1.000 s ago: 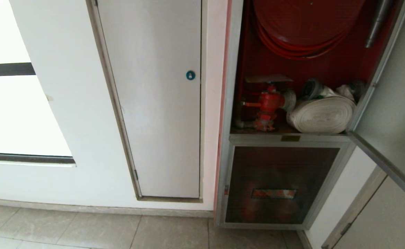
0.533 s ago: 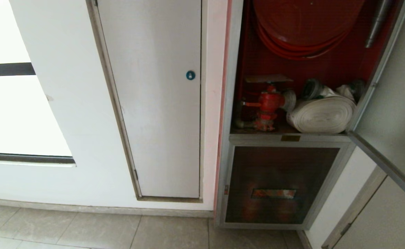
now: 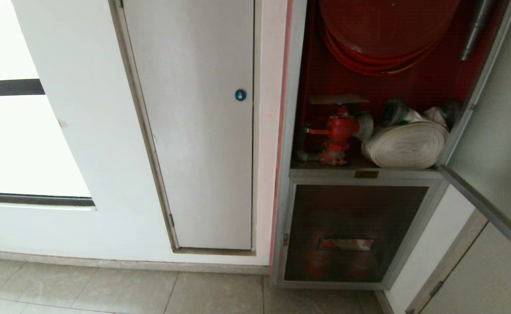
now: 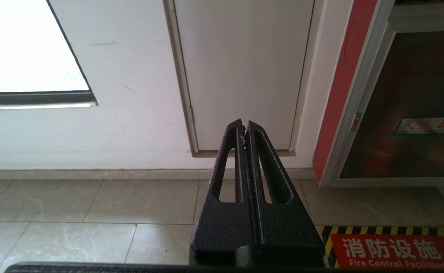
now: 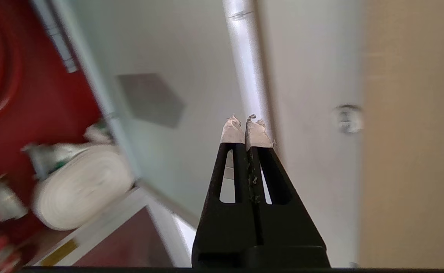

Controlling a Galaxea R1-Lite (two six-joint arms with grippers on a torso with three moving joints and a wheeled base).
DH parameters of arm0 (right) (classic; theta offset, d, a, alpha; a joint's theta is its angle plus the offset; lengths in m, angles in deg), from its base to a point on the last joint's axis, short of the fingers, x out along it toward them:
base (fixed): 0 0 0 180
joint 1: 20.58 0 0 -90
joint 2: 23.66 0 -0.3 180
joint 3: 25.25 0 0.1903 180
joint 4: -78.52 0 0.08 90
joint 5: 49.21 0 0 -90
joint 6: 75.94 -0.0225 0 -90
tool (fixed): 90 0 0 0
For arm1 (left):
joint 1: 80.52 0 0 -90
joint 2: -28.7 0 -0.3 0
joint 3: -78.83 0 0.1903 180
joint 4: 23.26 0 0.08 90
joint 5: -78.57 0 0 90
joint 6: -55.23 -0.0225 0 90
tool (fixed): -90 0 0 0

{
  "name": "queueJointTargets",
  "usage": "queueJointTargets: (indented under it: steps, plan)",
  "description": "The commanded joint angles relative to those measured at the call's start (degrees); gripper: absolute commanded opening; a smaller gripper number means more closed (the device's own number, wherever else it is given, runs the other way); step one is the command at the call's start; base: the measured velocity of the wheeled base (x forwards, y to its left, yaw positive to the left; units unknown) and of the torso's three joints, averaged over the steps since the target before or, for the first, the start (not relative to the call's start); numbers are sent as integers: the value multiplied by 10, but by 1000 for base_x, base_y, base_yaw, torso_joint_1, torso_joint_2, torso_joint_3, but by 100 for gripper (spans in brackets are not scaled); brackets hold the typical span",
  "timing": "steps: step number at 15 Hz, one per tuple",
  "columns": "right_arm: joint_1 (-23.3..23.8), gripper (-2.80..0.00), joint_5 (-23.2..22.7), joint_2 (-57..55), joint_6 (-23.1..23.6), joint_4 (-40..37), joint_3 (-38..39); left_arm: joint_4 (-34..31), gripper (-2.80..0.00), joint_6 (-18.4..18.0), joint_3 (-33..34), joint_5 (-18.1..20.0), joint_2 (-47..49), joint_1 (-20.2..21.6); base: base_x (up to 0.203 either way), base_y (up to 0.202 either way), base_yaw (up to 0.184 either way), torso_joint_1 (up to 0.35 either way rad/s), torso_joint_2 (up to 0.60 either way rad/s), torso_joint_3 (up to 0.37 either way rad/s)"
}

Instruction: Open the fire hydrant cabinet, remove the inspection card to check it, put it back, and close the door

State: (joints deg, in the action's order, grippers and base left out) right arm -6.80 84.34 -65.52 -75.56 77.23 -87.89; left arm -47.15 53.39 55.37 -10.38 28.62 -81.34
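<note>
The fire hydrant cabinet (image 3: pixel 289 131) stands open at the right, showing its red interior. Its door (image 3: pixel 499 131) is swung out to the right; in the right wrist view the glass (image 5: pixel 191 57) carries a grey hexagonal sticker (image 5: pixel 151 99) seen from behind. My right gripper (image 5: pixel 246 122) is shut and empty, its taped tips in front of the door's silver frame edge (image 5: pixel 244 57). A thin flat sheet (image 3: pixel 338 99) lies above the red valve (image 3: pixel 340 128); I cannot tell whether it is the inspection card. My left gripper (image 4: pixel 243 127) is shut and empty, held well above the floor.
A rolled white hose (image 3: pixel 406 144) and a red hose reel (image 3: pixel 382 35) fill the cabinet. Below is a smaller dark panel (image 3: pixel 351 231). A white panel with a blue lock (image 3: pixel 240 94) is left of it. A red floor sign (image 4: pixel 392 252) lies before the cabinet.
</note>
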Motion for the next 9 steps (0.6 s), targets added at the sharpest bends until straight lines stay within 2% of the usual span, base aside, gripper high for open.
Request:
queueJointTargets:
  steps: [1,4,6,9]
  plan:
    - [26,-280,-23,-30,-4,1,-1,0,-280,0,0,0,0,0,0,0,0,0,0,0]
    - [88,-280,-51,-74,-9,6,-8,0,-280,0,0,0,0,0,0,0,0,0,0,0]
    - [128,-280,-67,-89,-34,6,-6,0,-280,0,0,0,0,0,0,0,0,0,0,0]
    - [230,-280,-148,-100,-62,6,2,0,-280,0,0,0,0,0,0,0,0,0,0,0]
